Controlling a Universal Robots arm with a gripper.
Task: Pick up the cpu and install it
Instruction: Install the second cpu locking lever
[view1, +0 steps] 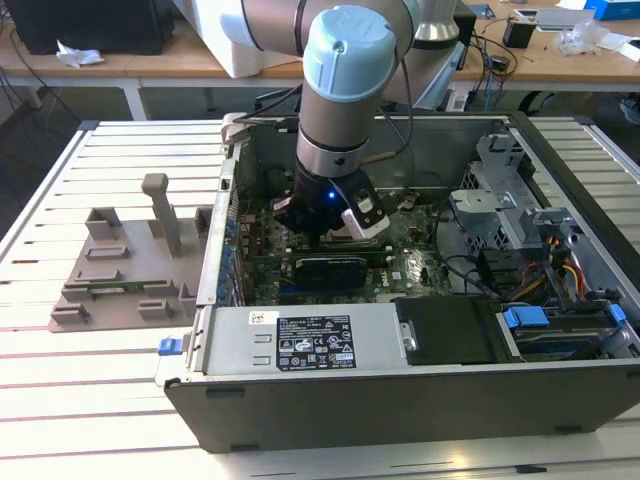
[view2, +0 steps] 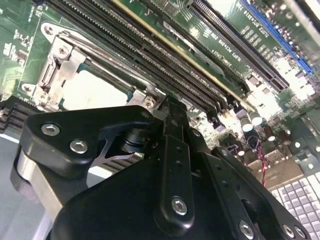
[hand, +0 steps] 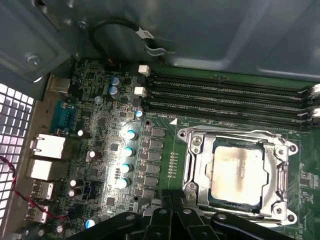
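Note:
The cpu is a pale silver square lying flat in the motherboard socket, with a metal socket frame around it. It also appears in the second wrist view as the cpu, just past the black fingers. My gripper is down inside the open computer case, above the motherboard. Its tips stand together beside the socket's edge and hold nothing. In the first wrist view the gripper sits close to the socket's corner, apart from the chip.
Memory slots run alongside the socket. A black expansion card lies in the case below the gripper. A power supply and drive cage crowd the case. A grey fixture with posts stands on the table at the exterior view's left.

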